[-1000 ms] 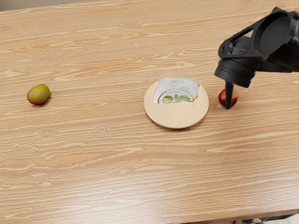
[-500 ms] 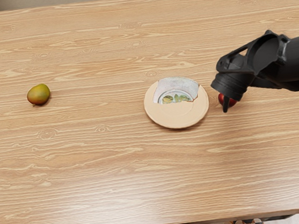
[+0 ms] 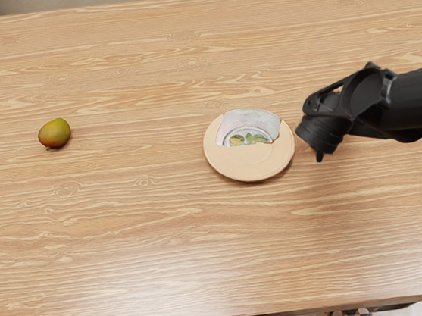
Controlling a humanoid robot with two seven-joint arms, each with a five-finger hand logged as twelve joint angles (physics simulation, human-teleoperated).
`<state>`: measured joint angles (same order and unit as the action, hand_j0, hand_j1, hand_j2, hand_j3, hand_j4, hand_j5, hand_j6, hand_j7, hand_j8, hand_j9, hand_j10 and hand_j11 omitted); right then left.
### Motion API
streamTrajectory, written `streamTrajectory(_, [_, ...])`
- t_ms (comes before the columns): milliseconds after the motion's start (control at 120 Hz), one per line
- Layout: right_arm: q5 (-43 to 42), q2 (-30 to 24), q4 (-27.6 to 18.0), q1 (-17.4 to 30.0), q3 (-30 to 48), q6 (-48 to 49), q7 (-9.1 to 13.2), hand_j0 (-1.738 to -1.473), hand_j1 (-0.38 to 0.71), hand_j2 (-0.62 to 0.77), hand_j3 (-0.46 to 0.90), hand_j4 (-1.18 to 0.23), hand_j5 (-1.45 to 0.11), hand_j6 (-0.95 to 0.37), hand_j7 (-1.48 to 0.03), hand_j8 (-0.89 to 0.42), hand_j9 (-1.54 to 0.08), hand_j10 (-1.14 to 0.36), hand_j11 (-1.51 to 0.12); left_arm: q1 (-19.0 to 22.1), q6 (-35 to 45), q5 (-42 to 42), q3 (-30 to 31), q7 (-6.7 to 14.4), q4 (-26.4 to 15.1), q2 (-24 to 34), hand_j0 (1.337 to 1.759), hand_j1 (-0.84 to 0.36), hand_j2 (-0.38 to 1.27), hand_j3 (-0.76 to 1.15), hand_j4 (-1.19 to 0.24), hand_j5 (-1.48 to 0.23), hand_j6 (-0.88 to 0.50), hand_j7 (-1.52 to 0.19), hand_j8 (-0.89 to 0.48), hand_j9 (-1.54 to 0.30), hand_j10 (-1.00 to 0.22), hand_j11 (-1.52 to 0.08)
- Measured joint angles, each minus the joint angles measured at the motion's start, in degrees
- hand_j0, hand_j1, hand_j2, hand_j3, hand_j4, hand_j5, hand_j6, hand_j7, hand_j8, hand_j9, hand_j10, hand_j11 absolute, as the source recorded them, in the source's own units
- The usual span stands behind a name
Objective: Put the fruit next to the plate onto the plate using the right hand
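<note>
Our right hand (image 3: pixel 321 130) has dropped lower, hiding the red fruit beside the plate (image 3: pixel 250 166) on the bench (image 3: pixel 205 242); we cannot tell its grip.

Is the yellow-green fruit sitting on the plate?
No, the mango lies on the bare table far to the left of the plate, not touching it.

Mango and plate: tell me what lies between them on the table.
Nothing. In the head view, the stretch of table from the mango across to the plate is bare wood.
</note>
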<state>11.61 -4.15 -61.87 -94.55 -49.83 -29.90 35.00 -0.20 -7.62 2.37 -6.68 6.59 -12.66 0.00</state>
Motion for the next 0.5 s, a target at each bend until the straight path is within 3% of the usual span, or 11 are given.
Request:
streamTrajectory(200, [0.0,0.0,0.1,0.2,0.2,-0.1,0.0,-1.658,-0.12,-0.04,0.0,-0.19,-0.25,-0.2,-0.25,-0.2,-0.25,-0.19,-0.25,0.0,0.0,0.0,0.0,0.0,0.0,0.0,1.658,0.35,0.0,0.0,0.0,0.0,0.0,0.0,0.0,0.0,0.0,0.0])
streamTrajectory(383, [0.0,-0.3,0.2,0.3,0.7,-0.1,0.0,-1.658,0.04,-0.06,0.0,-0.33,-0.42,-0.33,-0.42,-0.33,-0.42,-0.33,-0.42,0.0,0.0,0.0,0.0,0.0,0.0,0.0,1.658,0.35,0.0,0.0,0.0,0.0,0.0,0.0,0.0,0.0,0.0,0.0])
streamTrajectory(450, [0.1,-1.2,0.3,1.2,3.6,0.1,0.0,-1.658,0.21,-0.09,0.0,-0.47,-0.61,-0.47,-0.61,-0.47,-0.61,-0.47,-0.61,0.0,0.0,0.0,0.0,0.0,0.0,0.0,1.658,0.35,0.0,0.0,0.0,0.0,0.0,0.0,0.0,0.0,0.0,0.0])
streamTrajectory(500, [-0.3,-2.8,0.3,2.5,6.5,0.2,0.1,-1.652,0.27,-0.1,0.0,-0.58,-0.69,-0.44,-0.72,-0.36,-0.72,-0.54,-0.72,0.0,0.0,0.0,0.0,0.0,0.0,0.0,1.658,0.35,0.0,0.0,0.0,0.0,0.0,0.0,0.0,0.0,0.0,0.0])
